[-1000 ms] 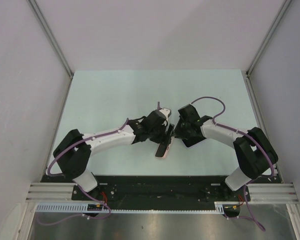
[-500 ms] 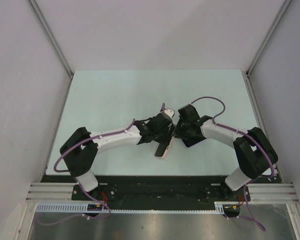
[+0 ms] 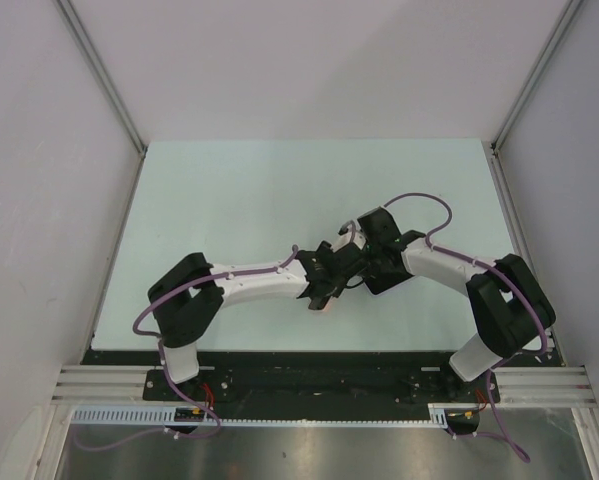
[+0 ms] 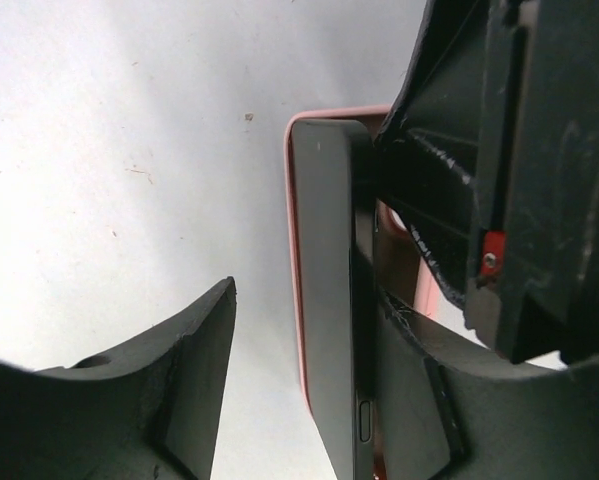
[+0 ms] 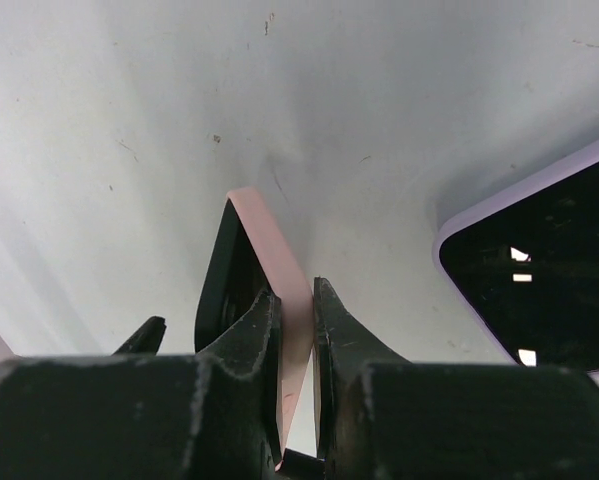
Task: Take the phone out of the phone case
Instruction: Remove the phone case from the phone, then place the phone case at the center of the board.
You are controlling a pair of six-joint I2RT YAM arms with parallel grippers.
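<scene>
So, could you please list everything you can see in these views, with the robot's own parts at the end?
dark slab-shaped phone: one, black, in the pink case, up on its edge near the table's centre.
soft pink phone case: one, pink, around that phone, one wall pinched by the right gripper.
second phone in a lilac case: one, dark screen with a lilac rim, flat on the table beside the right gripper.
pale table: one, pale green-white, under everything.
left gripper: one, black, open, a finger on either side of the dark phone.
right gripper: one, black, shut on the pink case's wall.
</scene>
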